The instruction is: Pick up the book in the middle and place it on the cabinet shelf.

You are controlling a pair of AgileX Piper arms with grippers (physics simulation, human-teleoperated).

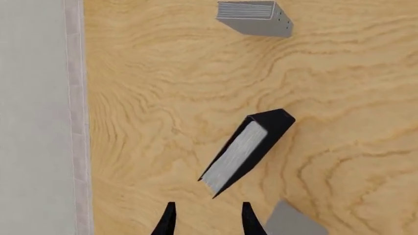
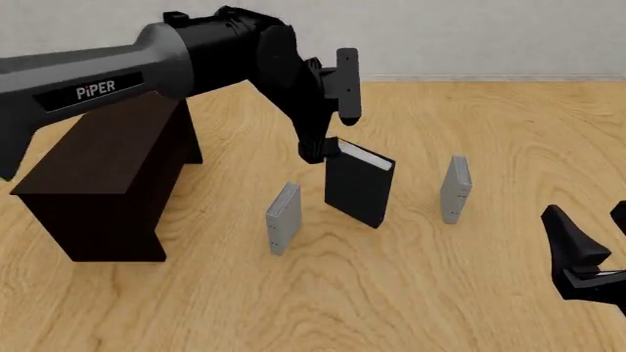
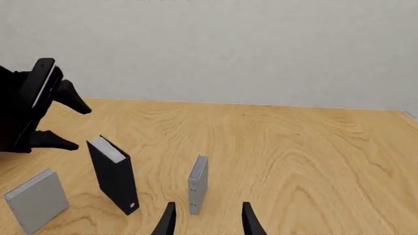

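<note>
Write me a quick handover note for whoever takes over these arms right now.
Left gripper: open, empty, hovering just above the book's top, fingers not closed on it.
Right gripper: open, empty, parked low at the near right.
Book: standing upright mid-table between two grey books.
Cabinet: far left, nothing on top.
Done: approach only.
Left: lower, grip the book, lift, carry left, set on the cabinet.

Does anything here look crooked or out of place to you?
No. The black book in the middle stands upright, flat on its bottom edge, and the two grey books, one on its left and one on its right, stand straight. The left gripper hovers at its top edge, jaws open.
</note>
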